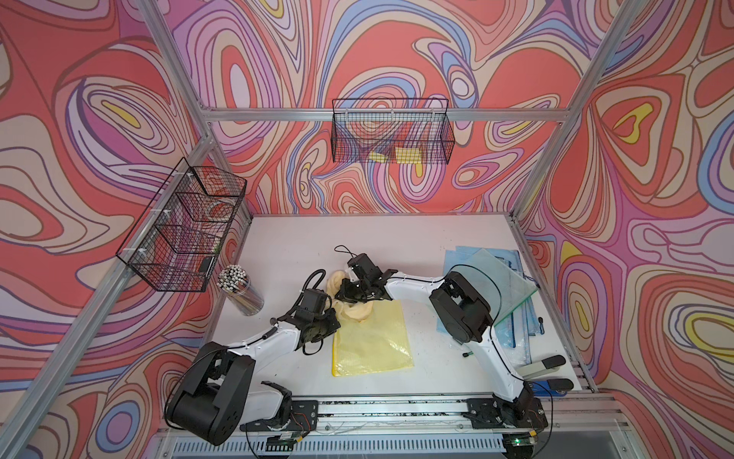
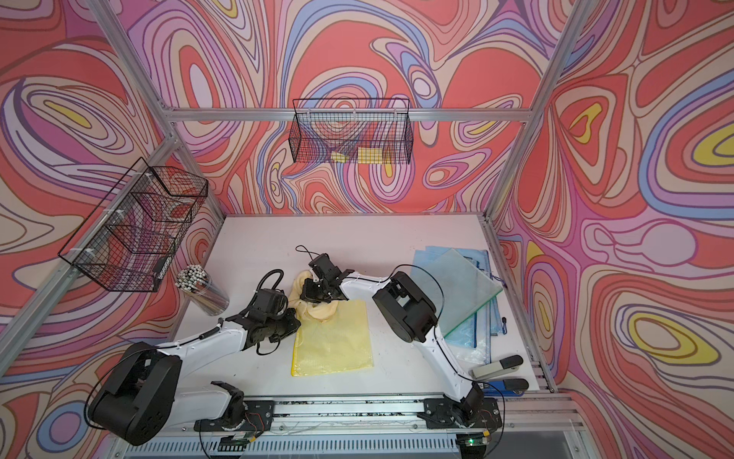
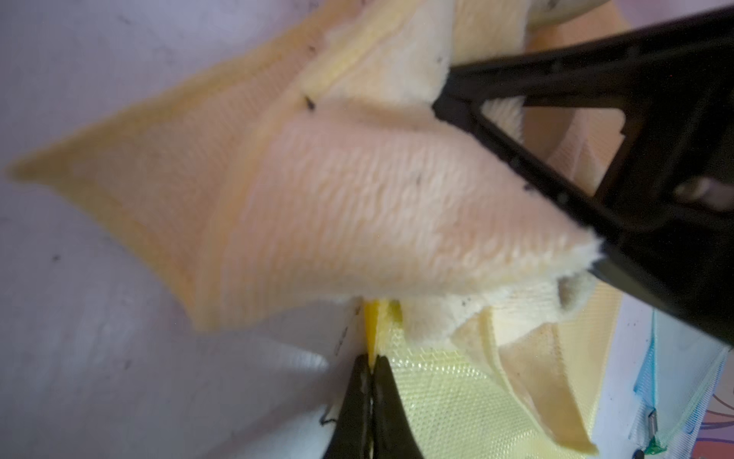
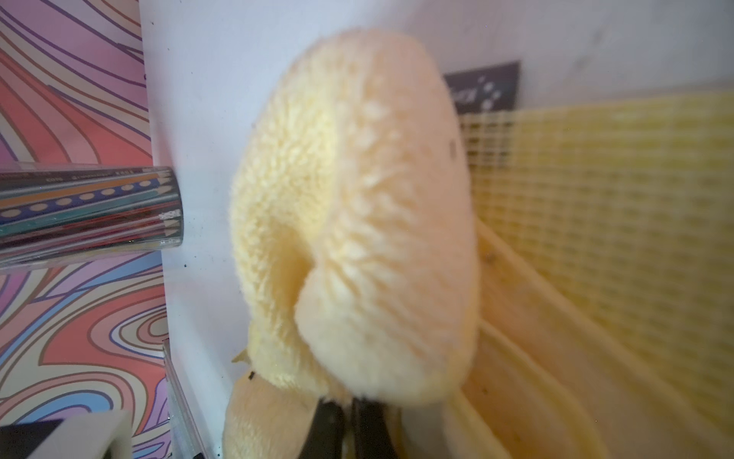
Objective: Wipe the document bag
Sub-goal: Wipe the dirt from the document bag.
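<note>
While the left gripper (image 3: 371, 367) is clamped on the left edge of the yellow document bag (image 1: 371, 341), which lies flat mid-table, the right gripper (image 4: 349, 409) is clenched on a bunched pale cloth (image 4: 357, 218) resting at the bag's far corner. Step, as judged: wiping stroke, early. Next move calls for dragging the cloth across the bag's face with the left hold firm.

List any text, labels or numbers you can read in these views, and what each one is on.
Nothing reads clearly enough to quote.
On the dark label at the edge of the yellow document bag: white print, too blurred to read.
On the pencils in the clear tube: small print on the barrels, too small to read.
On the cloth and the bag itself: no text seen.
</note>
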Controlling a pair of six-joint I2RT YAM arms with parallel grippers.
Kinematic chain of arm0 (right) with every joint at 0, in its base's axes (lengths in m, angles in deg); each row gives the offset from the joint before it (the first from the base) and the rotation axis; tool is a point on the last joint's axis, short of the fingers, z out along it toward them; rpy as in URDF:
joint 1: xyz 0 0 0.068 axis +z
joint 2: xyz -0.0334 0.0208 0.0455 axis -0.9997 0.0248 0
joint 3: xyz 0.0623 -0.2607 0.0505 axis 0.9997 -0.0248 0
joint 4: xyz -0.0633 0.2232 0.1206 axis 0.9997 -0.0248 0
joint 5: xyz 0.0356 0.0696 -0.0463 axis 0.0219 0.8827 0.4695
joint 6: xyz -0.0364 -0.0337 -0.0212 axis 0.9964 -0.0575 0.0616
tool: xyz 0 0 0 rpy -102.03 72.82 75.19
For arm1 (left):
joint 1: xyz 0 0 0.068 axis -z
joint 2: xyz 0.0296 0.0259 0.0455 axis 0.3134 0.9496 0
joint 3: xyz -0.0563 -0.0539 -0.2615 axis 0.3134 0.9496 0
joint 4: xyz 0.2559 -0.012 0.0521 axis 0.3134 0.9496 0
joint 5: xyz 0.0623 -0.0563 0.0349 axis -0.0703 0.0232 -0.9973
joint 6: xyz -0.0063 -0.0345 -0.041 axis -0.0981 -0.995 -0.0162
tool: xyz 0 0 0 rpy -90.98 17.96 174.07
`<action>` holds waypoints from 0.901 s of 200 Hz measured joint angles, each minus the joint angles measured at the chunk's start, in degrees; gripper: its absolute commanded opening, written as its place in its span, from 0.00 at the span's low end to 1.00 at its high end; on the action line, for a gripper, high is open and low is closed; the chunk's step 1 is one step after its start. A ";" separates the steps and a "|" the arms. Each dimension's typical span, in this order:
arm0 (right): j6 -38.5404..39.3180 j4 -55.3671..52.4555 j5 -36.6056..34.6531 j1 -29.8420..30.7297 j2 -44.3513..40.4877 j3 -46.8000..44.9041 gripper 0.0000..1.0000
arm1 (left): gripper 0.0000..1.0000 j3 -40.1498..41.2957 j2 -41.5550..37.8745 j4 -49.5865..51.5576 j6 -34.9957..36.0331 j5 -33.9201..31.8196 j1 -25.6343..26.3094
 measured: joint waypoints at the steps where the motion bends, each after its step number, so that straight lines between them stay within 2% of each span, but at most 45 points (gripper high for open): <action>1: 0.02 0.15 0.02 -0.09 -0.11 -0.26 0.00 | 0.00 0.00 0.00 0.00 0.00 0.00 0.00; 25: 0.17 3.74 0.85 -4.28 -5.99 -10.67 0.00 | 0.00 -0.07 -0.02 0.15 0.17 -0.22 0.00; 47: 1.29 5.57 1.27 -10.84 -11.91 -19.82 0.00 | 0.00 -0.13 0.00 0.24 0.17 -0.28 0.00; 65: 2.36 4.94 0.79 -15.43 -14.78 -23.28 0.00 | 0.00 -0.13 0.00 0.24 0.17 -0.31 0.00; 80: 2.82 3.78 -0.11 -16.57 -15.43 -23.45 0.00 | 0.00 -0.13 0.02 0.22 0.15 -0.28 0.00; 104: 2.84 0.87 -2.67 -13.07 -14.45 -20.13 0.00 | 0.00 -0.28 0.28 0.17 0.09 -0.13 0.00; 141: 0.83 0.42 -2.91 0.22 -5.97 -8.26 0.00 | 0.00 -1.68 2.10 -0.02 -0.37 0.55 -0.02; 161: -1.77 4.52 -1.46 4.26 -4.83 -8.74 0.00 | 0.00 -2.05 2.54 0.04 -0.50 0.81 -0.02; 180: -3.48 9.05 0.31 3.45 -5.49 -12.26 0.00 | 0.00 -2.05 2.54 0.09 -0.48 0.83 0.00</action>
